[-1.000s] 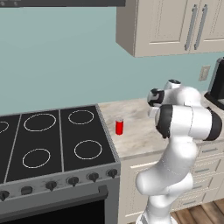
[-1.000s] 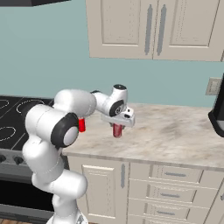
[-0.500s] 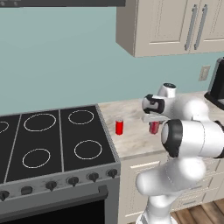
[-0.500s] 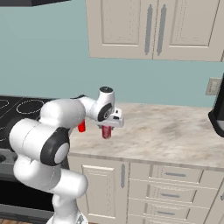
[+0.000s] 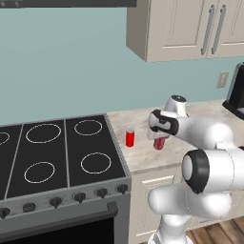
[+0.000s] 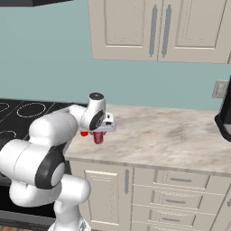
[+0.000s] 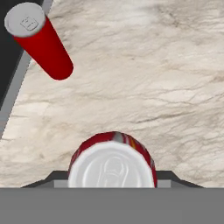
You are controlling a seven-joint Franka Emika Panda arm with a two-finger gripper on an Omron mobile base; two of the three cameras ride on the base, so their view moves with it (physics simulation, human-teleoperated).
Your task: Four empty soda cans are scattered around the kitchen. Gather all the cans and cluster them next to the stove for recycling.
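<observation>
My gripper [image 5: 160, 135] is shut on a red soda can [image 5: 159, 143], holding it upright and low over the beige counter [image 5: 143, 159]. The same held can [image 6: 98, 138] hangs under the hand in the right base view, and its pale top [image 7: 112, 165] sits between the fingers in the hand view. A second red soda can [image 5: 129, 138] stands on the counter just left of the held one, close to the stove [image 5: 57, 157]. It also shows as a red can [image 7: 41, 41] by the stove's black edge [image 7: 6, 74].
A black appliance [image 5: 237, 90] stands on the counter at the far right. Cream wall cabinets [image 5: 190, 28] hang above the counter, and drawers [image 6: 180, 189] sit below it. The counter [image 6: 180, 135] stretches to the right of the cans.
The arm has carried the held red can leftwards along the counter, closer to the standing can and the stove. The standing can has not moved.
</observation>
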